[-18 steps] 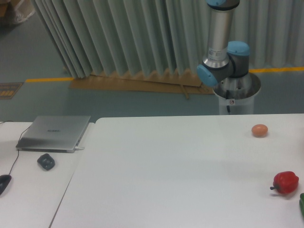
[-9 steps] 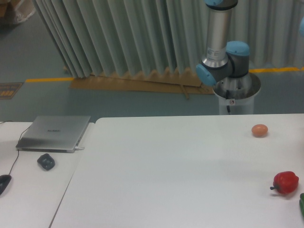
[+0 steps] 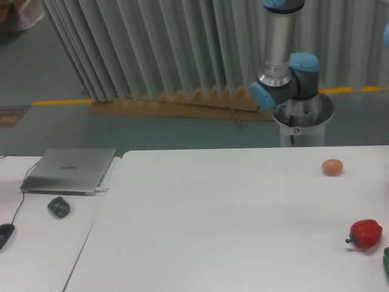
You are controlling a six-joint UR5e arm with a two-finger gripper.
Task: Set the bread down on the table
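Broadly, the table (image 3: 225, 225) ran white and bare from its rounded far-left corner across most of the view, with its right side cut off by the frame edge. A tan-orange ball (image 3: 332, 166) sat near the far right, a red pepper (image 3: 365, 233) lay closer to the right edge, and a sliver of something green (image 3: 386, 260) was cropped at that edge, too little shown to identify. On the adjoining surface to the left lay a closed laptop (image 3: 70, 170), a dark lumpy object (image 3: 59, 207) just in front of it, and a mouse (image 3: 5, 234) half cut off at the left border. Behind the table the robot arm (image 3: 284, 67) rose from its base and left the frame at the top, so the gripper was out of view and its state could not be told. No bread was visible anywhere. Compared with half a second before, the arm had moved slightly and the objects lay where they had been.
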